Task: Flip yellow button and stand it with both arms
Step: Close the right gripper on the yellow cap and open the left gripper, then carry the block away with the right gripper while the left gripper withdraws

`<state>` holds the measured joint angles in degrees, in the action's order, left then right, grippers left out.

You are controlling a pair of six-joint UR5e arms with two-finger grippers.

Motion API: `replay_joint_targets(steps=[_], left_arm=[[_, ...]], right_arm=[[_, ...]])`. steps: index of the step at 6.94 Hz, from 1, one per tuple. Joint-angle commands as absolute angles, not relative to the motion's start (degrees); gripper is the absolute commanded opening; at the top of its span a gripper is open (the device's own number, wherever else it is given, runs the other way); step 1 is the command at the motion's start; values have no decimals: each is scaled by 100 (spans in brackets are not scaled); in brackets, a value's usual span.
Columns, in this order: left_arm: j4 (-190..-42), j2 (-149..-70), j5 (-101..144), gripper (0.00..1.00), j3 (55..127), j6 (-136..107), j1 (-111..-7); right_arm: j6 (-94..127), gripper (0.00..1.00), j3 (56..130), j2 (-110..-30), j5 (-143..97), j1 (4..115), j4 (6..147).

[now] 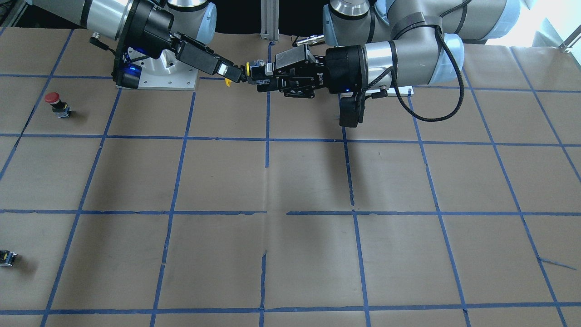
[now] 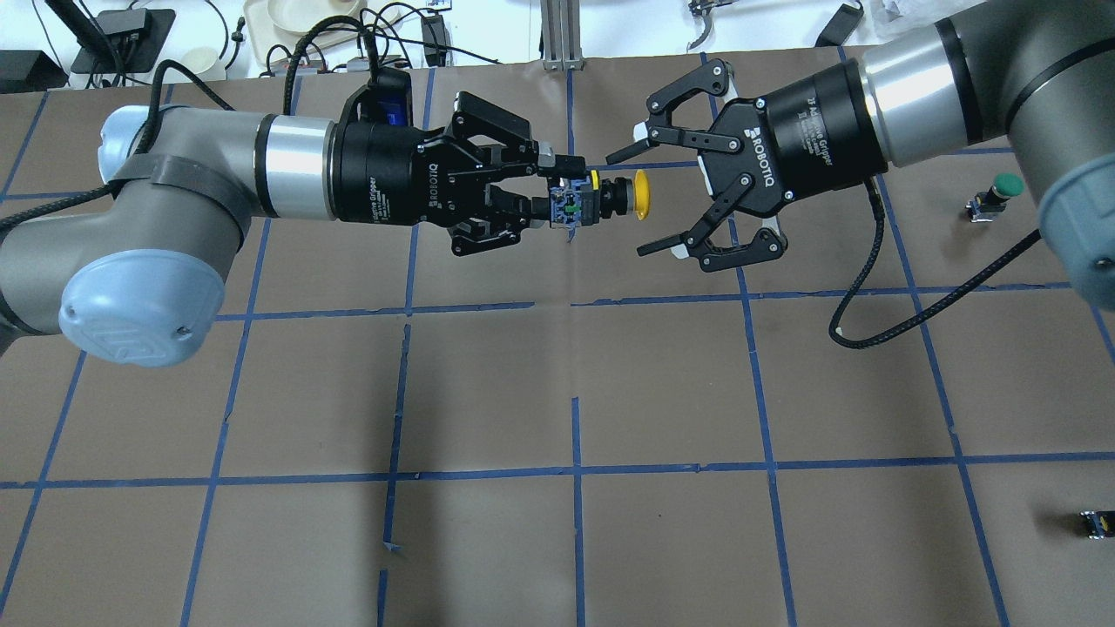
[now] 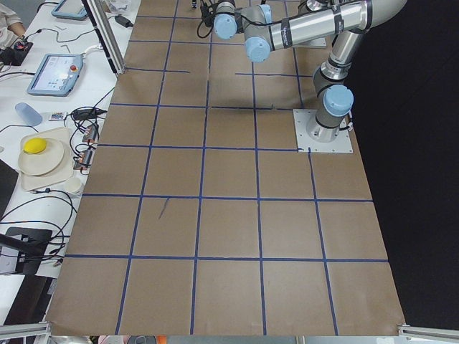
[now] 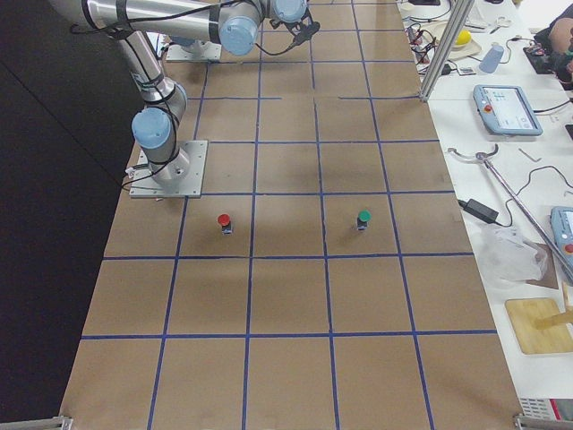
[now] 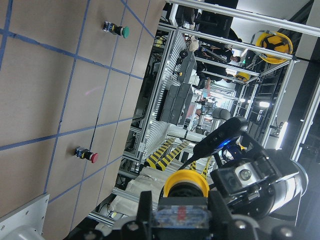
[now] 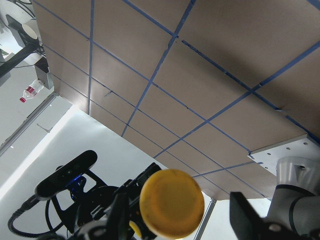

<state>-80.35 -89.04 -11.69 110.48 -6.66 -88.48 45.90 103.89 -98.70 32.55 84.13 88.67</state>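
The yellow button [image 2: 620, 195] is held in the air, lying sideways, its yellow cap pointing at my right gripper. My left gripper [image 2: 564, 193] is shut on its black and grey body. My right gripper [image 2: 638, 202] is open, its fingertips on either side of the cap without touching it. In the front view the left gripper [image 1: 263, 75] and the right gripper [image 1: 233, 72] meet nose to nose, and the cap [image 1: 228, 81] peeks out below a finger. The left wrist view shows the button [image 5: 186, 186] from behind. The right wrist view shows the cap [image 6: 170, 202] face on.
A red-capped button [image 1: 53, 101] and a green-capped button [image 2: 1002, 187] stand on the brown paper on the robot's right side. Blue tape marks a grid on the table [image 2: 575, 392].
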Motion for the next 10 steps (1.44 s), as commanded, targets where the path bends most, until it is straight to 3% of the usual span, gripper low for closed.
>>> replay_joint_targets(steps=[1,3,4,5,8,10], left_arm=[[-8042,-8903,-1169,18,11057,-659,-8851],[-8042,-8860,-1178,21,11057,-694,-8851],[-8042,-8877,-1213,78,11048,-686,-8851],[-8033,-8877,-1213,100,11039,-738,-8851],[-8033,-8754,-1431,99,10978,-765,-8711],[-7595,-8833,-2729,100,10942,-738,-8116]], right_arm=[[4711,35,10389,-9870,3261,8411,8886],[4711,30,10389,-9870,3252,8411,8877],[4711,30,10380,-9870,3261,8411,8877],[4711,30,10380,-9870,3269,8402,8877],[4685,30,10284,-9870,3566,8306,8903],[4161,30,10292,-9870,4146,7606,8790]])
